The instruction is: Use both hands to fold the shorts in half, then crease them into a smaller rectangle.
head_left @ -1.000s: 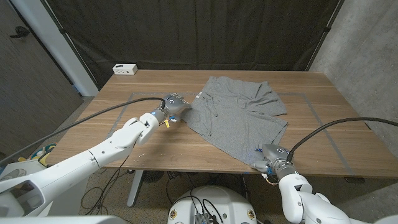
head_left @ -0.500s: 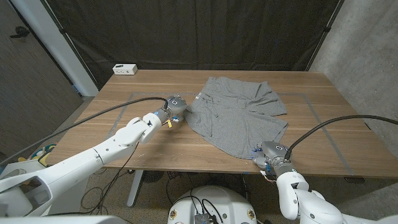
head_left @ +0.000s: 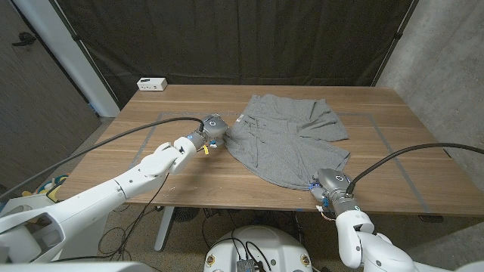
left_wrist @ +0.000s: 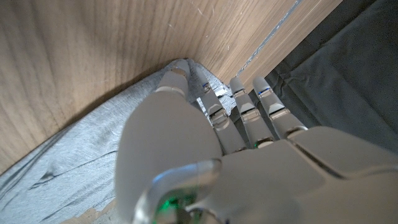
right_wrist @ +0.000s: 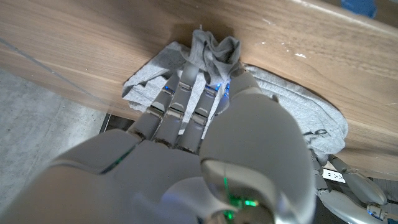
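Two hands on the cloth, one at each end. Grey shorts (head_left: 286,136) lie spread, a bit rumpled, on the right half of the bench (head_left: 181,170), reaching from near the far edge down to the near edge.

My left hand (head_left: 211,128) sits at the shorts' left corner, roughly mid-bench; in the left wrist view the fingers (left_wrist: 214,112) are curled down with grey fabric tucked under them, so I read it as pinching that corner.

My right hand (head_left: 330,183) is at the near edge of the bench, on the shorts' near corner. The right wrist view shows a bunched tuft of fabric (right_wrist: 211,46) standing up between thumb and fingers, so this hand holds cloth too.

Both grips look thin, just edge fabric. Risks as I judge them:
- A corner slips out when I lift, since only a small pinch is held; the fold then lands crooked.
- The right corner is right at the bench's near edge, so a drag toward me could pull the cloth off the bench.
- Hands lifting unevenly would skew the fold line, and the rumples near the far right side could get pressed in.
- The right hand may have grabbed one layer only; I can't tell from these views.

White box (head_left: 152,84) at the far left corner of the bench, well apart from the work.
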